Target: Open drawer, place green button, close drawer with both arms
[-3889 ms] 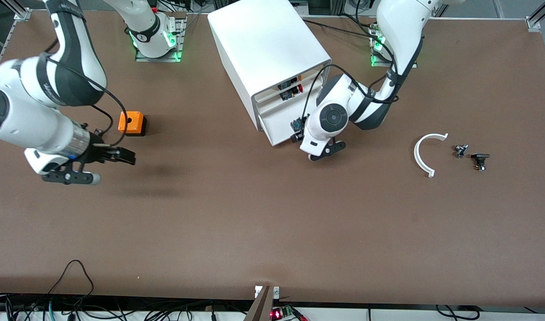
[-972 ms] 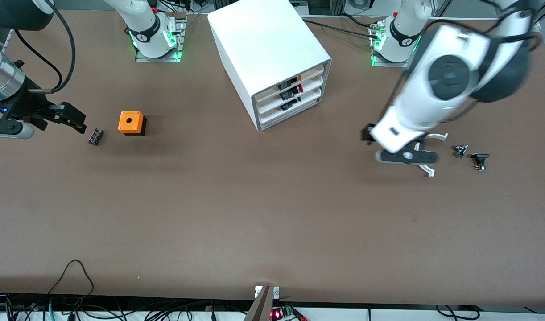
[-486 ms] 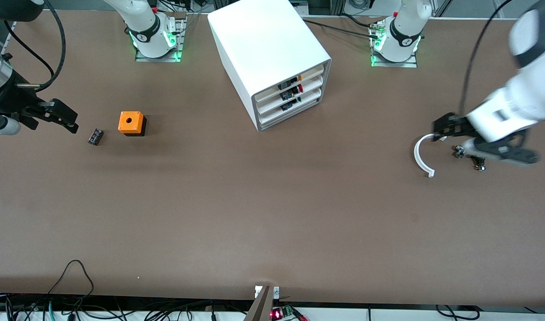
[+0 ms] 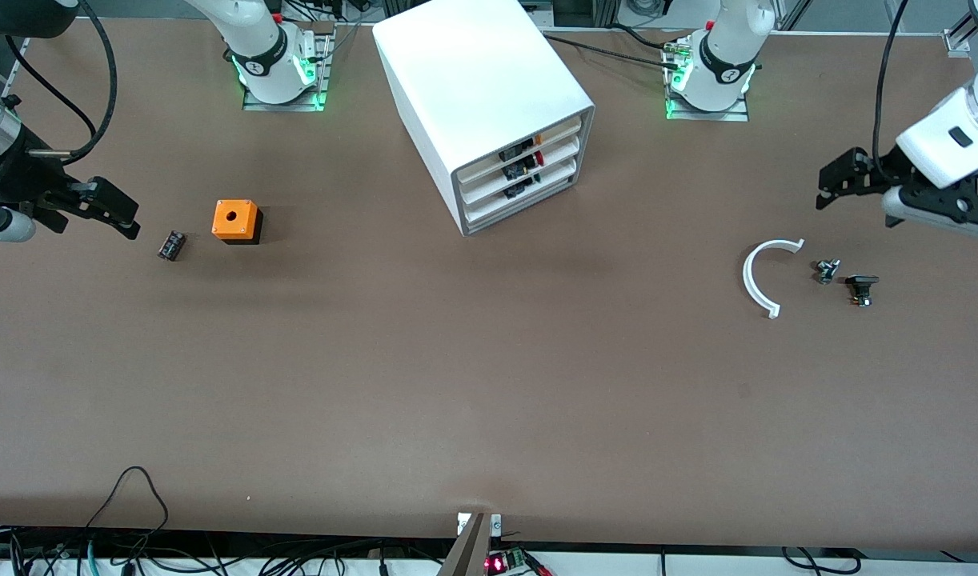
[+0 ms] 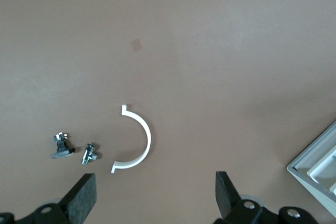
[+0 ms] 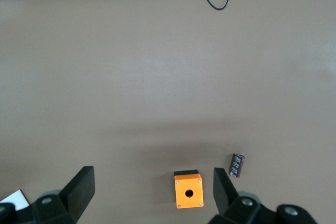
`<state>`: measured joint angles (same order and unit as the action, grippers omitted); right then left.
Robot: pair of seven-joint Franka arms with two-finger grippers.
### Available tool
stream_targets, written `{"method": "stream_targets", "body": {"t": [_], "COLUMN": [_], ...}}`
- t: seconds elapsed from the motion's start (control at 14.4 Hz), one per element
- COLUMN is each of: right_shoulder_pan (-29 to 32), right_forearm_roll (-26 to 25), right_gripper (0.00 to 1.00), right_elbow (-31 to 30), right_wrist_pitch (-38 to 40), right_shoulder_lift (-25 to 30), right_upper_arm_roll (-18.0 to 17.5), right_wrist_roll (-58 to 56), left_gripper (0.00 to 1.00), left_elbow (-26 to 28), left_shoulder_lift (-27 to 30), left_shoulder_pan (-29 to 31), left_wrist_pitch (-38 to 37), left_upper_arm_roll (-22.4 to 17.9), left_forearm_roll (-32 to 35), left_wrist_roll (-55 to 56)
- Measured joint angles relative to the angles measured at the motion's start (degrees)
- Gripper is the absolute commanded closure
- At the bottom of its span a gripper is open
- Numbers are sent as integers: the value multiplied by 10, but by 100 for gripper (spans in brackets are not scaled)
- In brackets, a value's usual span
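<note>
The white cabinet (image 4: pixel 481 80) stands at the middle of the table near the robots' bases. Its lowest drawer (image 4: pixel 493 211) sits flush with the two above, shut. Small dark parts show through the drawer fronts; I cannot pick out the green-capped button among them. My left gripper (image 4: pixel 845 188) is open and empty, up in the air at the left arm's end of the table; it also shows in the left wrist view (image 5: pixel 155 198). My right gripper (image 4: pixel 125 218) is open and empty, up in the air at the right arm's end; it also shows in the right wrist view (image 6: pixel 152 192).
An orange box with a hole (image 4: pixel 235 220) (image 6: pixel 189 191) and a small black part (image 4: pixel 171 244) (image 6: pixel 238 165) lie near the right gripper. A white arc piece (image 4: pixel 761 276) (image 5: pixel 137 140), a small metal part (image 4: pixel 827 270) and a black part (image 4: pixel 860 288) lie below the left gripper.
The left arm has left the lowest drawer, which is now shut, and swung past the white arc to its end of the table. The right gripper has drawn back to its end.
</note>
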<state>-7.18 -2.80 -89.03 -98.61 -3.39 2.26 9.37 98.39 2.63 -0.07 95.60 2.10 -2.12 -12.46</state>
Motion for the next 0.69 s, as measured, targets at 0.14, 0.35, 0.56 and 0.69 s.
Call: {"method": "stream_targets", "body": {"t": [0.14, 0.35, 0.56, 0.69], "right_shoulder_pan": [-1, -2, -2, -2], "right_forearm_roll": [0, 0, 0, 0], "right_gripper": [0, 0, 0, 0], "right_elbow": [0, 0, 0, 0], "right_wrist_pitch": [1, 2, 2, 3], "right_shoulder_lift": [0, -1, -1, -1], "right_upper_arm_roll": [0, -1, -1, -1], "right_wrist_roll": [0, 0, 0, 0], "left_gripper": [0, 0, 0, 0], "left_elbow": [11, 12, 12, 12], "left_shoulder_lift": [8, 7, 7, 7], "left_shoulder_pan": [-1, -1, -2, -2], "left_wrist_pitch": [3, 6, 7, 8], "left_upper_arm_roll": [-3, -5, -8, -11], "left_forearm_roll": [0, 0, 0, 0], "left_wrist_roll": [0, 0, 0, 0]}}
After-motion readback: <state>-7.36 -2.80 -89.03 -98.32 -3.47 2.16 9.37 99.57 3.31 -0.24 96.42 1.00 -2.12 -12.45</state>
